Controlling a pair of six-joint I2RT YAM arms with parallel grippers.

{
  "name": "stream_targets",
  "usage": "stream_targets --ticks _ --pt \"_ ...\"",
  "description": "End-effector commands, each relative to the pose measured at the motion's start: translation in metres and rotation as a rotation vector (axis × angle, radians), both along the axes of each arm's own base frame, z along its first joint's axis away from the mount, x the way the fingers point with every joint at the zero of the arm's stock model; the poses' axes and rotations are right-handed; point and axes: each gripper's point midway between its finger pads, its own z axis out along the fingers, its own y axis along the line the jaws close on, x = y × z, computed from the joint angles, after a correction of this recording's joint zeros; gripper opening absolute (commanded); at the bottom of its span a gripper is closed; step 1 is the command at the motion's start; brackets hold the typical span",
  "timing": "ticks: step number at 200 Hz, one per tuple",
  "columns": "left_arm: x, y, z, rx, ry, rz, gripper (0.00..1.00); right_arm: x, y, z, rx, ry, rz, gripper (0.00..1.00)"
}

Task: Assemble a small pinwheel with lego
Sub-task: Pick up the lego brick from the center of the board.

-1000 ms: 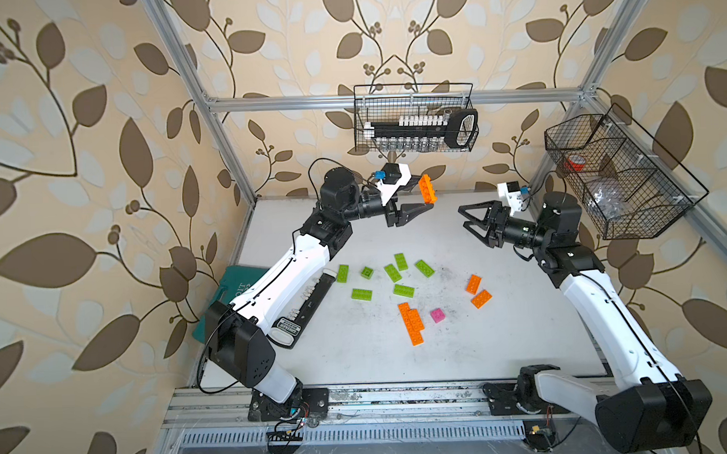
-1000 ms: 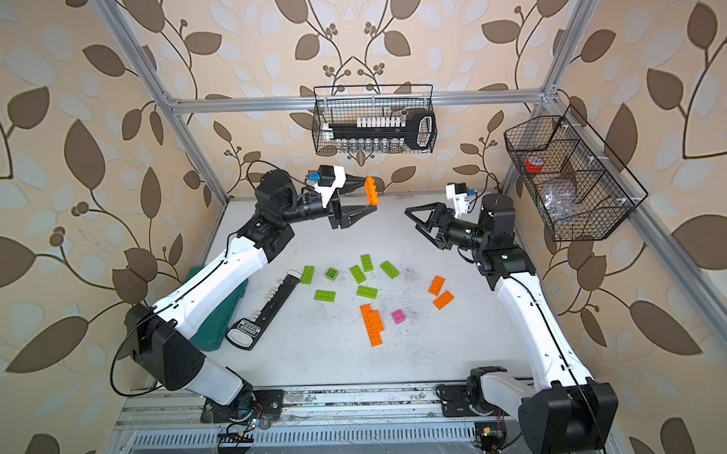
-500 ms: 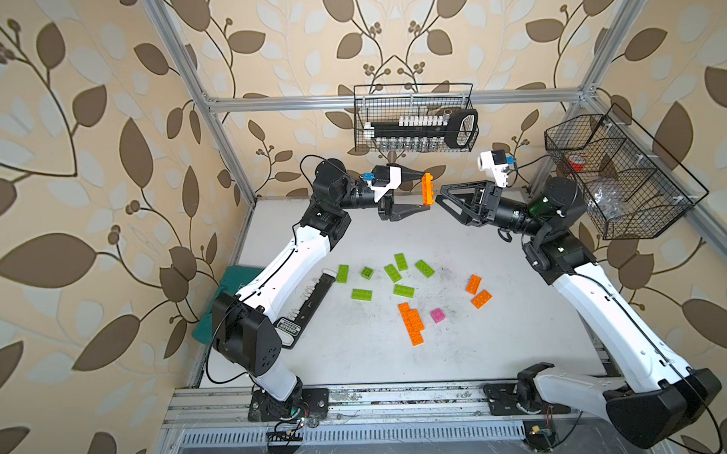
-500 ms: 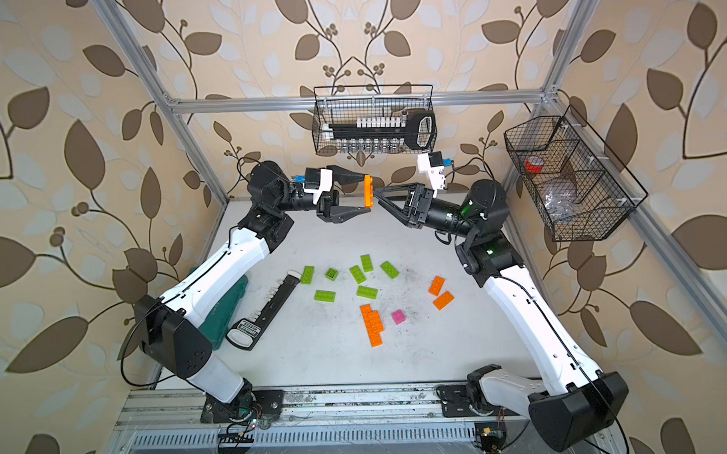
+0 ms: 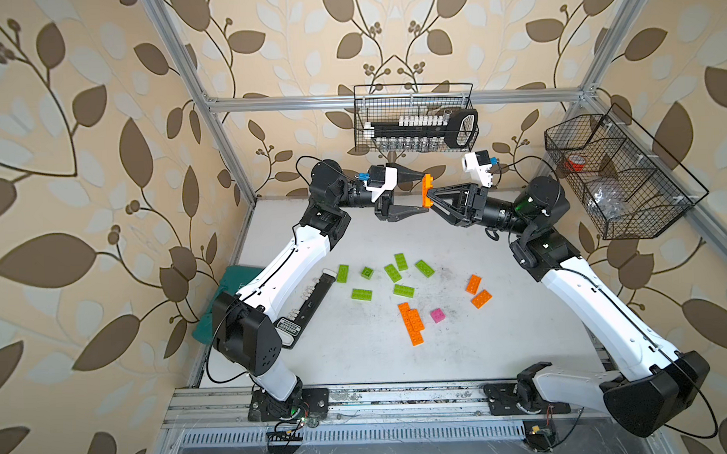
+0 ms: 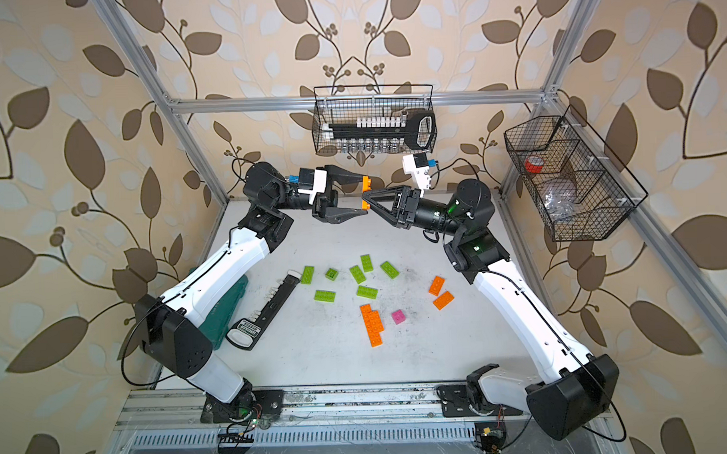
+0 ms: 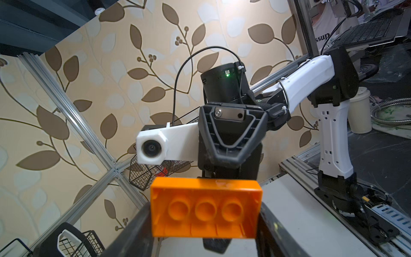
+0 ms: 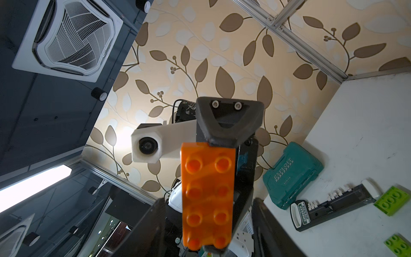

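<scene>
An orange lego brick (image 5: 426, 191) hangs in the air above the back of the table. My left gripper (image 5: 425, 191) is shut on its two short ends, as the left wrist view shows on the brick (image 7: 205, 208). My right gripper (image 5: 431, 195) faces it from the right. In the right wrist view the studded brick (image 8: 208, 193) stands between my right fingers (image 8: 153, 224) with a gap on each side, so the right gripper is open. On the table lie several lime-green bricks (image 5: 392, 272), joined orange bricks (image 5: 413, 322), two loose orange ones (image 5: 473, 284) and a pink square (image 5: 437, 315).
A teal tool case (image 5: 215, 308) and a black bit holder (image 5: 308, 307) lie at the table's left, under my left arm. One wire basket (image 5: 414, 122) hangs on the back wall just above both grippers. Another basket (image 5: 618, 173) hangs on the right wall.
My right arm swung up and left until its jaws came around the orange brick, and they have narrowed. My left gripper turned the brick upright and kept hold of it.
</scene>
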Motion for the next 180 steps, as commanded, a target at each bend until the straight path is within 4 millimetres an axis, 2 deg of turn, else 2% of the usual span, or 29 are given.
stream_targets --ticks 1,39,97,134,158,169,174,176,180 --pt "-0.012 0.001 0.01 -0.015 -0.046 -0.037 0.0 -0.006 -0.001 0.024 0.03 -0.072 0.003 0.52" --pt "-0.012 -0.001 0.009 -0.01 -0.038 -0.044 0.0 -0.007 0.002 0.026 0.043 -0.068 0.021 0.4" --pt "-0.014 -0.001 0.006 0.019 -0.028 -0.052 0.0 -0.011 0.008 0.027 0.046 -0.063 0.046 0.32" --pt "-0.014 -0.002 0.006 0.035 0.002 -0.051 0.0 -0.013 0.007 0.026 0.036 -0.079 0.034 0.22" --pt "-0.014 -0.002 0.004 0.049 0.04 -0.049 0.25 -0.011 0.003 0.02 0.009 -0.083 -0.011 0.16" --pt "-0.015 -0.001 0.003 0.051 0.046 -0.046 0.68 -0.011 0.002 0.019 -0.001 -0.086 -0.026 0.15" --pt "-0.015 -0.001 0.003 0.051 0.048 -0.041 0.94 -0.01 0.001 0.017 -0.008 -0.086 -0.036 0.14" --pt "-0.016 -0.001 0.003 0.051 0.049 -0.04 0.98 -0.01 0.001 0.017 -0.011 -0.087 -0.04 0.14" --pt "-0.016 -0.001 0.002 0.051 0.054 -0.035 0.99 -0.01 0.0 0.015 -0.02 -0.087 -0.05 0.14"
